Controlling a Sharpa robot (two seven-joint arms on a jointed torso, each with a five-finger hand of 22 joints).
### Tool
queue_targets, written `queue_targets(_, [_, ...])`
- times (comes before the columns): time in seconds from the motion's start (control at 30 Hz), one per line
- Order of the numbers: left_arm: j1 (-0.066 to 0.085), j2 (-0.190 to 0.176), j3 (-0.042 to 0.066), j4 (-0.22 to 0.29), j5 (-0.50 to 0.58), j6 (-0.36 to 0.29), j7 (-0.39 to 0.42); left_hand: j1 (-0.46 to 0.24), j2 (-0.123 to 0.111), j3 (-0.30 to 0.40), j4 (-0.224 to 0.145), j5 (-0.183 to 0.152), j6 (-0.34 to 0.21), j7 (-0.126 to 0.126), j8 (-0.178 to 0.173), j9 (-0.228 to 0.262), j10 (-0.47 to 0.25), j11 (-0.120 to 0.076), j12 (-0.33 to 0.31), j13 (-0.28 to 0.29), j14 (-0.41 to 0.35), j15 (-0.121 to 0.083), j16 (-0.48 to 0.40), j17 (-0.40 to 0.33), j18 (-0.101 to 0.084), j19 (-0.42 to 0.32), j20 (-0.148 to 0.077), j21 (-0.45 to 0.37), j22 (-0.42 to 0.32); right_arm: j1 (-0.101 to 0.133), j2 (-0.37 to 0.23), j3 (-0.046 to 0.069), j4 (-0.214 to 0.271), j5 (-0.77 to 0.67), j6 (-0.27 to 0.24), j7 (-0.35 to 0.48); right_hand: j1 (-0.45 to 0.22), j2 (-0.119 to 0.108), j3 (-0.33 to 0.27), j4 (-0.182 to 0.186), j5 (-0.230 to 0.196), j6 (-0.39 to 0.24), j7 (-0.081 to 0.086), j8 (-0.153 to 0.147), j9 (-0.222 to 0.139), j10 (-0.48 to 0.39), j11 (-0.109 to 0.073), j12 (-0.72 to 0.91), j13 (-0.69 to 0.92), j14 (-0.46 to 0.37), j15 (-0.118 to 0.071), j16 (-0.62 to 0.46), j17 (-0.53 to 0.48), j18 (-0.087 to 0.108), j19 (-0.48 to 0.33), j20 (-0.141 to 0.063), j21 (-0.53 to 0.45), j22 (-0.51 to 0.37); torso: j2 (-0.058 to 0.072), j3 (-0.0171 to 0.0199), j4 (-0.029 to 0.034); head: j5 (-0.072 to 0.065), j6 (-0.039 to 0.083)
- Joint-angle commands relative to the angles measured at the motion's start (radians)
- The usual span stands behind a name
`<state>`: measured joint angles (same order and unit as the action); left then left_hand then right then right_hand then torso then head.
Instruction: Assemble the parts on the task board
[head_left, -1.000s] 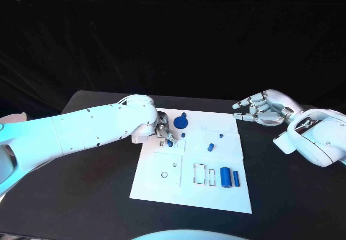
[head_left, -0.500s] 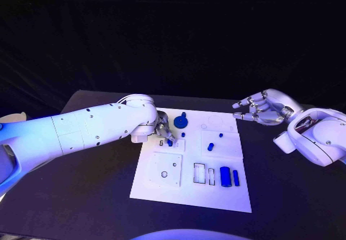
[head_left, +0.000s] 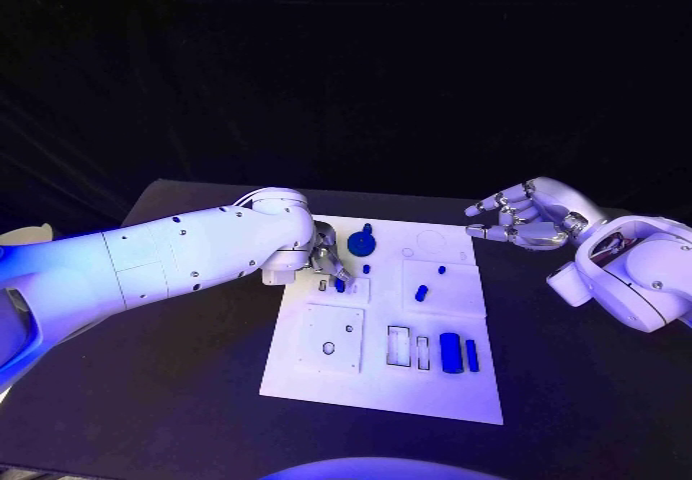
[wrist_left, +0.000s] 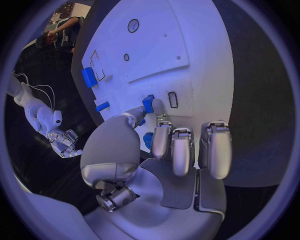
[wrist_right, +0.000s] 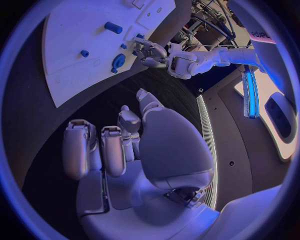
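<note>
L hand (head_left: 329, 266) pinching small blue part (wrist_left: 148, 103) over task board (head_left: 378, 385), prob. to seat it; R hand (head_left: 528, 221) spread, idle off-board.

Dark all around. Bright on the white task board (head_left: 382, 385) and the arms (head_left: 173, 260). Bent, stretched edges in both wrist views.

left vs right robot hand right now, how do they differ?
Place: the left robot hand is over the task board; the right robot hand hangs off the board's far right corner, above the black table.
Contact: the left one's fingertips pinch a small blue part at the board; the right one holds nothing, fingers loosely curled and apart.
Shared: both silver, on white arms.
</note>
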<state>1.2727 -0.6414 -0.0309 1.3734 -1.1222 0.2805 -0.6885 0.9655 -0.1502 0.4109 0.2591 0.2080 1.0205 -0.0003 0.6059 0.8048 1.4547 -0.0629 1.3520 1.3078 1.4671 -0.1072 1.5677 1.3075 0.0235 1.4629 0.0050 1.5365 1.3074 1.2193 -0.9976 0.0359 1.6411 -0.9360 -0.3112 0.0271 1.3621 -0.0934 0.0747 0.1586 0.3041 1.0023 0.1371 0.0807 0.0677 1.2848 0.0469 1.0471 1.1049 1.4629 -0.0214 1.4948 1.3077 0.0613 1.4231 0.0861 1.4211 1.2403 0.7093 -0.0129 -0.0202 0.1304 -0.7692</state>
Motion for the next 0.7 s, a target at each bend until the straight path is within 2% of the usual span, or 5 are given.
queue_targets(0.03, [-0.013,0.002,-0.009,-0.001,0.004,0.059,-0.067,-0.009,0.002,-0.012,0.001,-0.002,0.008,-0.001,-0.002,0.002,0.009,-0.002,0.004,0.026,0.104,-0.008,0.003,0.263,-0.011,0.084,-0.007,0.004,0.216,-0.001,0.000,0.000,0.002,-0.010,0.012,0.000,0.000,-0.002,-0.006,0.002,-0.001,0.007,0.000,0.001,0.000,0.001,0.002,-0.006,-0.001,0.077,-0.005,-0.006,0.133,0.006,0.000,-0.008,-0.004,-0.002,0.000,0.0001,-0.0001,0.000,-0.001])
queue_targets(0.43, [-0.013,0.004,-0.009,-0.004,0.001,0.069,-0.067,-0.012,0.006,-0.071,0.023,-0.003,0.014,-0.005,0.002,0.010,0.014,-0.006,0.011,0.034,0.104,-0.010,0.003,0.263,-0.013,0.087,-0.010,0.007,0.222,-0.001,-0.001,0.000,0.003,-0.010,0.011,-0.001,-0.001,-0.002,-0.007,0.003,-0.002,0.007,0.000,0.001,0.000,0.001,0.002,-0.006,-0.001,0.077,-0.005,-0.006,0.133,0.006,0.000,-0.008,-0.004,-0.002,0.000,0.0005,-0.0005,-0.001,-0.001])
queue_targets(0.63, [-0.013,0.006,-0.009,-0.005,0.001,0.054,-0.067,-0.022,0.012,-0.108,0.029,-0.004,0.014,-0.006,0.003,0.014,0.015,-0.006,0.012,0.036,0.104,-0.011,0.003,0.263,-0.013,0.087,-0.011,0.008,0.223,-0.001,-0.001,0.000,0.003,-0.011,0.010,-0.002,-0.004,-0.002,-0.009,0.004,-0.003,0.007,0.000,0.001,0.000,0.001,0.002,-0.006,-0.002,0.077,-0.004,-0.006,0.132,0.006,0.000,-0.008,-0.005,-0.002,0.000,-0.0002,-0.0003,-0.002,-0.001])
queue_targets(0.67, [-0.013,0.007,-0.008,-0.004,0.001,0.048,-0.066,-0.031,0.012,-0.123,0.030,-0.007,0.014,-0.006,0.003,0.015,0.016,-0.007,0.012,0.036,0.104,-0.011,0.003,0.263,-0.013,0.087,-0.011,0.008,0.223,-0.001,-0.001,0.000,0.003,-0.011,0.010,-0.002,-0.005,-0.002,-0.010,0.005,-0.003,0.007,0.000,0.001,0.000,0.001,0.002,-0.006,-0.002,0.077,-0.004,-0.006,0.133,0.006,0.000,-0.008,-0.005,-0.002,0.000,-0.0006,-0.0002,-0.003,0.000])
queue_targets(0.7, [-0.013,0.007,-0.008,-0.003,0.001,0.044,-0.066,-0.046,0.018,-0.152,0.029,-0.040,0.015,-0.006,0.003,0.017,0.016,-0.007,0.012,0.037,0.104,-0.012,0.003,0.263,-0.013,0.088,-0.011,0.008,0.224,-0.001,-0.001,0.000,0.003,-0.011,0.010,-0.002,-0.006,-0.002,-0.011,0.006,-0.003,0.007,0.000,0.001,0.000,0.001,0.002,-0.006,-0.002,0.077,-0.004,-0.006,0.132,0.006,0.000,-0.008,-0.005,-0.002,0.000,-0.0006,-0.0003,-0.003,0.000])
